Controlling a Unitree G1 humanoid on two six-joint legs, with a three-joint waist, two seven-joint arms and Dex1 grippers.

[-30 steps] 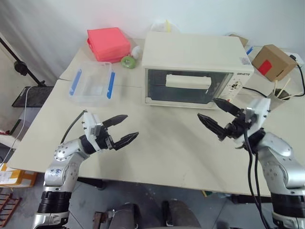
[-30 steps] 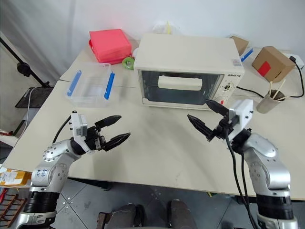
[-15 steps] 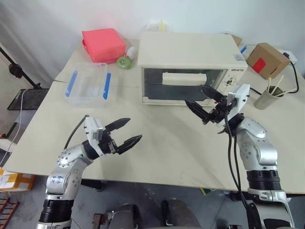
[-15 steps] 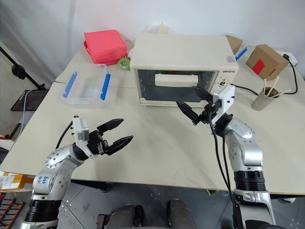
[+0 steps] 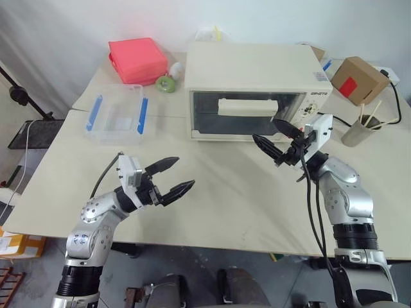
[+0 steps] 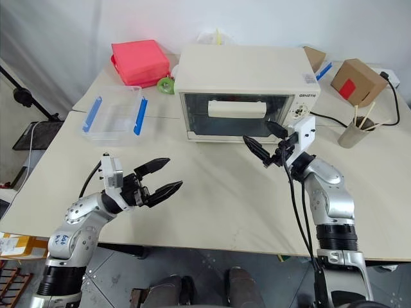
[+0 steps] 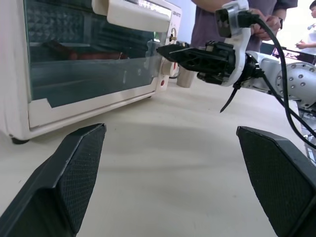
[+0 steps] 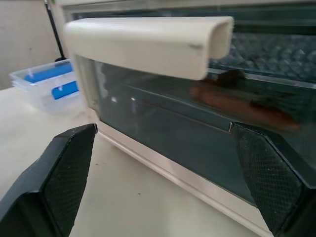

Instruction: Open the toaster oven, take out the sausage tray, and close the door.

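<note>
A clear plastic box (image 5: 117,115) with blue clips sits on the table (image 5: 218,205), at the far left. Behind it lies a red box (image 5: 137,59), with a small green roll (image 5: 169,83) just beside it. Far right, a brown cardboard box (image 5: 359,79) stands near a cup (image 5: 357,133) of what may be wooden sticks.

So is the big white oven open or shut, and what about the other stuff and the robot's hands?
Cream-white boxy toaster oven: upright on the table, shut.
Dark glass door with cream bar handle: closed, nothing touching it.
Red sausages: lying inside, behind the glass.
Clear plastic box with blue clips: open.
Brown cardboard box with red patch: closed.
Left gripper: open, empty.
Right gripper: open, empty, near the door.
</note>
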